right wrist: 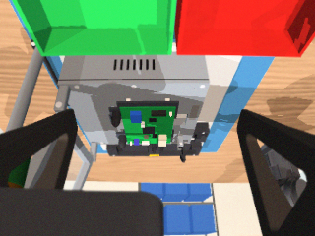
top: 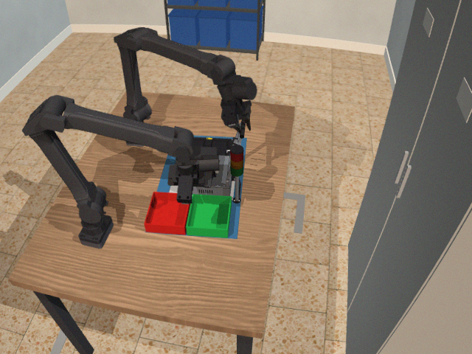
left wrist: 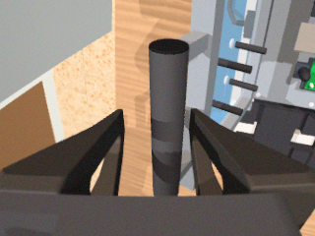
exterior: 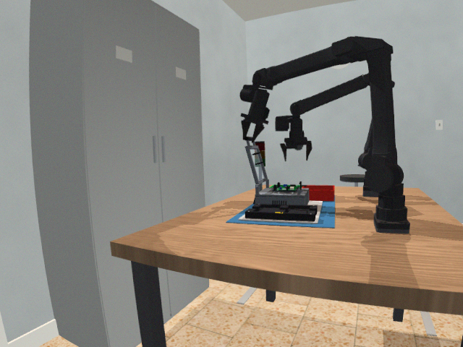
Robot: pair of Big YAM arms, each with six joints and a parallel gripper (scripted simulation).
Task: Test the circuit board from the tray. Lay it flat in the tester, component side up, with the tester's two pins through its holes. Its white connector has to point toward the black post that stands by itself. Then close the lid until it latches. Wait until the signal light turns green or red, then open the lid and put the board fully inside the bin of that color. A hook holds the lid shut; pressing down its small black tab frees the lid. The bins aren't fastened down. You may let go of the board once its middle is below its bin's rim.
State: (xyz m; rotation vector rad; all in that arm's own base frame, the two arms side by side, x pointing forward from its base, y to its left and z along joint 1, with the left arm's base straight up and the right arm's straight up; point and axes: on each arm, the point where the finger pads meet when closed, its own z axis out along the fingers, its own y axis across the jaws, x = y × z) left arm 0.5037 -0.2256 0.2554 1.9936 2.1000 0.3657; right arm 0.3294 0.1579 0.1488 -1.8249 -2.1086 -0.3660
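Observation:
The green board [exterior: 288, 187] [right wrist: 153, 125] lies component side up on the grey tester [exterior: 283, 197] [right wrist: 192, 93]. Whether both pins pass through its holes is too small to tell. The lid [exterior: 257, 164] [left wrist: 202, 84] stands raised, its dark handle bar [left wrist: 168, 88] at the top. My left gripper [exterior: 249, 139] [left wrist: 157, 118] is partly open, its fingers on either side of the bar with gaps showing. My right gripper [exterior: 296, 160] [right wrist: 157, 118] is wide open and empty above the tester. The signal light [top: 237, 161] shows dull red, orange and green sections.
The red bin [top: 166, 230] [right wrist: 236, 46] and green bin [top: 207, 231] [right wrist: 108, 45] stand side by side at one end of the tester. The black tray [exterior: 261, 215] is at the opposite end. The signal light stands beside the lid.

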